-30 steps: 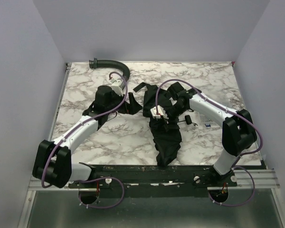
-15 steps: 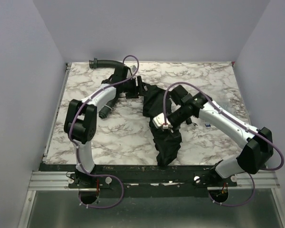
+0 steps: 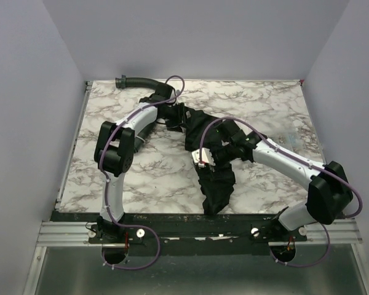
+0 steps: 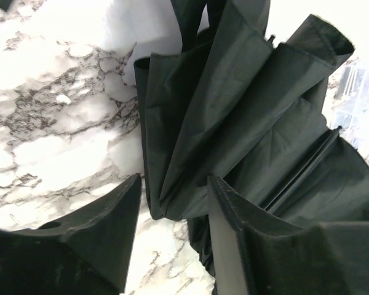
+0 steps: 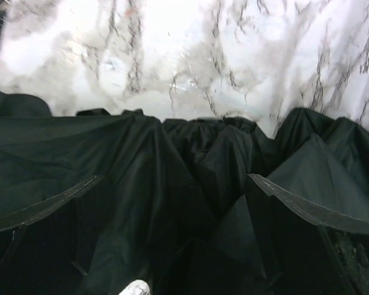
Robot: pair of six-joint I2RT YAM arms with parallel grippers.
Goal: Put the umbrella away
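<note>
The umbrella (image 3: 216, 181) lies collapsed as a loose heap of dark cloth on the marble worktop (image 3: 270, 101). It runs from the middle of the far half down towards the middle of the near edge, where it narrows to a crumpled tail. My left gripper (image 4: 175, 181) reaches out to the far end of the heap, a little left of centre. Its jaws stand partly apart, astride the edge of a bunch of pleats. One finger (image 4: 104, 233) is over bare marble just beside the cloth, with a sliver of white showing between them lower down. The other overlaps the folds, so nothing is clamped there. My right gripper (image 5: 175, 178) hangs over the middle of the heap with its jaws spread wide, one finger (image 5: 307, 215) on each side of a ridge of rumpled fabric. Whether the tips touch the cloth I cannot tell. Beyond them the cloth ends and bare marble shows. A black ribbed hose (image 3: 141, 82) curves along the far edge near the far left corner, just behind my left arm.
</note>
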